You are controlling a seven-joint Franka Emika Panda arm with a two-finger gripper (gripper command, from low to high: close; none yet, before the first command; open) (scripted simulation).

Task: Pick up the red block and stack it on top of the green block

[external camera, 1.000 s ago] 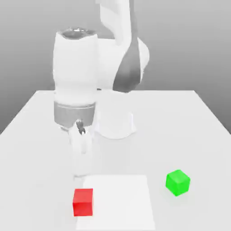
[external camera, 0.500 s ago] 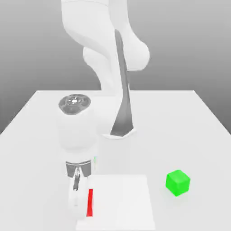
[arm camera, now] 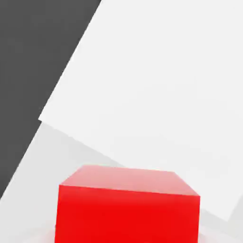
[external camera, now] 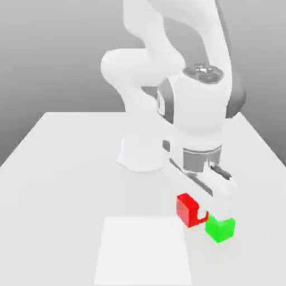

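Pickup is appearing complete, the tool (external camera: 196, 217) clamping the red block (external camera: 188, 209) just beside the green block (external camera: 220, 228), with stacking remaining outstanding.

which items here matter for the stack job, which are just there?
Job:
- red block, carried by the gripper
- green block, on the table

Just there:
- paler square patch on the table
- arm's base
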